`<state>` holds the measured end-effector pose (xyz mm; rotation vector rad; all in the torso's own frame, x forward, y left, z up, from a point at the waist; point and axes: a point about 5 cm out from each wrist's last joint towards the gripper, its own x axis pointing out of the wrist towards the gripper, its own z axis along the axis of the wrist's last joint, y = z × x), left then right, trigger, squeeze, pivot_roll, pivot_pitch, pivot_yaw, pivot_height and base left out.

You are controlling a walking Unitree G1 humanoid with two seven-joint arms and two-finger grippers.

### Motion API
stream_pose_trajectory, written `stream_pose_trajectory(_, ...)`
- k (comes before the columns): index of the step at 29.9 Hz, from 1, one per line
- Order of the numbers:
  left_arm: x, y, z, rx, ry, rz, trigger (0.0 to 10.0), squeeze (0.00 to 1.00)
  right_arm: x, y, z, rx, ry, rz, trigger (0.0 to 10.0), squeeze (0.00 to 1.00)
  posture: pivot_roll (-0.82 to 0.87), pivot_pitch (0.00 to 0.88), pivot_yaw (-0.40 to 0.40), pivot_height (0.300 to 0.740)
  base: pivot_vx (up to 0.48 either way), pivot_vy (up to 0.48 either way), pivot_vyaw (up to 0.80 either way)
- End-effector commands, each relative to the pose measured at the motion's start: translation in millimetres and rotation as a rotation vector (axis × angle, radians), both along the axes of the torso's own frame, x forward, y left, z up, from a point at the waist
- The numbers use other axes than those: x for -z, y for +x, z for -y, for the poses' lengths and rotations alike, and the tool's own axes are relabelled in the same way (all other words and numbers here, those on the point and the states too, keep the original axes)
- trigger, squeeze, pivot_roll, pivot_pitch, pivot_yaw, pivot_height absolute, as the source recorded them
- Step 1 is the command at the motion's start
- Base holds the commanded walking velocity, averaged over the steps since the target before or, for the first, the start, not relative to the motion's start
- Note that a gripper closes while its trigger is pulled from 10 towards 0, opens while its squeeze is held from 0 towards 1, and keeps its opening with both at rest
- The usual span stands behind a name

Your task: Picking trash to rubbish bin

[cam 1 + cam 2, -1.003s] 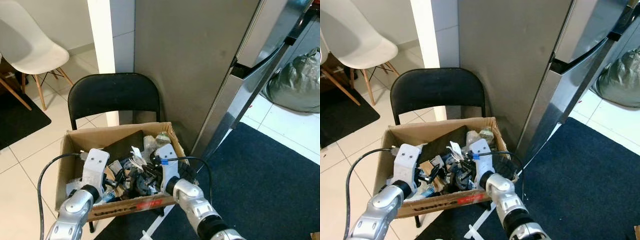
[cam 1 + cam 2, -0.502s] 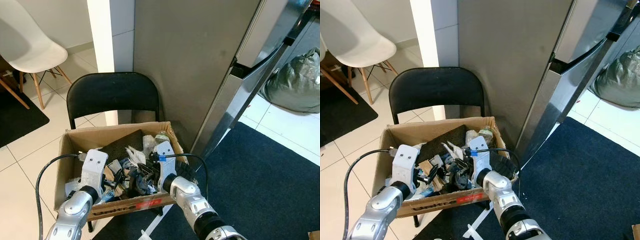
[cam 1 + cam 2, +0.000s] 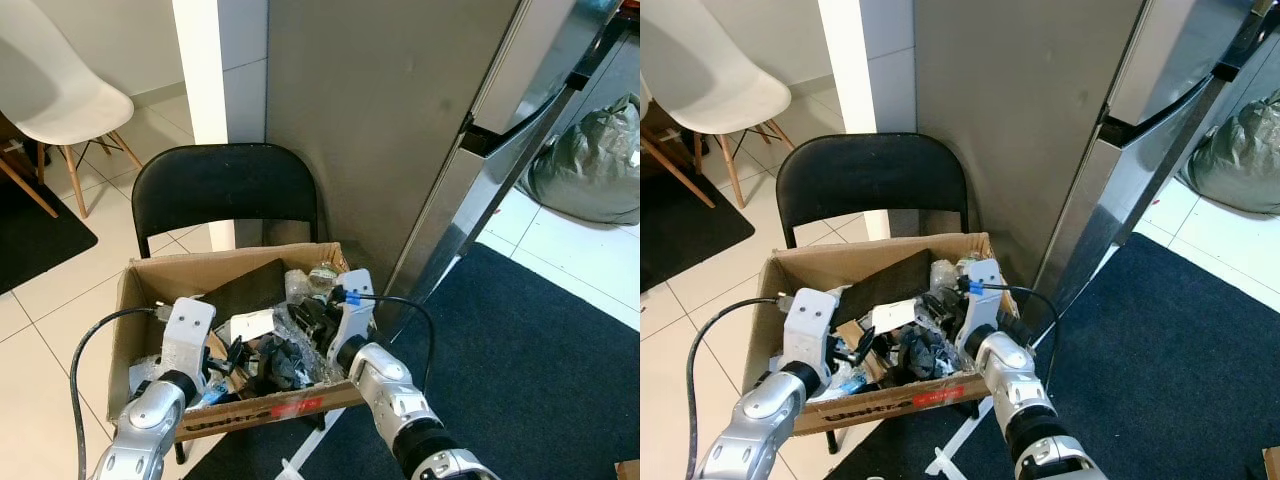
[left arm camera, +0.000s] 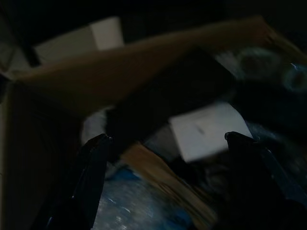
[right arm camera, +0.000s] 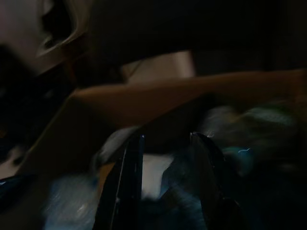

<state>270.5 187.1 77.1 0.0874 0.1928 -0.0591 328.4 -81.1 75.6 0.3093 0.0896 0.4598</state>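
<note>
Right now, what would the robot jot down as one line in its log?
place: cardboard box of trash on black chair | left tool: open, over the trash | right tool: open, inside box | fridge: beside box

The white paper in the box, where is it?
In the left eye view, the white paper lies among the trash in the cardboard box on the black chair, between the two grippers.

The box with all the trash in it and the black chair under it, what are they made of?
The box looks like brown cardboard: matte, with bent flaps and raw edges. The chair backrest looks like black padded vinyl or plastic with a dull sheen; I can't tell which.
</note>
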Motion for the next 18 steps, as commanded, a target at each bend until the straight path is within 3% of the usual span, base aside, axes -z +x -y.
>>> stream_pose_trajectory(1, -3.7, 1.3, -11.7, -0.126, -0.064, 0.036, 10.0, 0.0, 6.3, -4.1, 35.9, 0.149, -0.003, 0.001, 10.0, 0.0, 0.09, 0.11, -0.074, 0.74, 0.0, 0.0, 0.0)
stream_pose_trajectory(2, -3.7, 1.3, -11.7, -0.126, -0.064, 0.036, 10.0, 0.0, 6.3, -4.1, 35.9, 0.149, -0.003, 0.001, 10.0, 0.0, 0.09, 0.11, -0.074, 0.74, 0.0, 0.0, 0.0)
stream_pose_trajectory(4, -4.3, 1.0, -19.2, -0.188, -0.087, 0.041, 10.0, 0.0, 8.4, -11.2, 65.0, 0.238, -0.031, 0.013, 10.0, 0.0, 0.08, 0.107, -0.065, 0.74, 0.0, 0.0, 0.0)
stream_pose_trajectory(6, -5.3, 0.7, -16.5, -0.197, -0.098, 0.047, 10.0, 0.0, 7.8, -17.8, 79.2, 0.282, -0.046, 0.028, 10.0, 0.0, 0.08, 0.107, -0.06, 0.74, 0.0, 0.0, 0.0)
stream_pose_trajectory(8, -5.3, 0.7, -16.5, -0.197, -0.098, 0.047, 10.0, 0.0, 7.8, -17.8, 79.2, 0.282, -0.046, 0.028, 10.0, 0.0, 0.08, 0.107, -0.06, 0.74, 0.0, 0.0, 0.0)
stream_pose_trajectory(10, -8.7, 0.8, -3.8, -0.157, -0.105, 0.067, 10.0, 0.0, 7.2, -22.0, 80.1, 0.299, -0.033, 0.031, 10.0, 0.0, 0.07, 0.104, -0.054, 0.74, 0.0, 0.0, 0.0)
stream_pose_trajectory(18, -9.2, -1.2, -4.3, -0.14, -0.091, 0.075, 10.0, 0.0, 7.5, -24.2, 67.2, 0.256, -0.055, 0.037, 10.0, 0.0, 0.08, 0.103, -0.058, 0.74, 0.0, 0.0, 0.0)
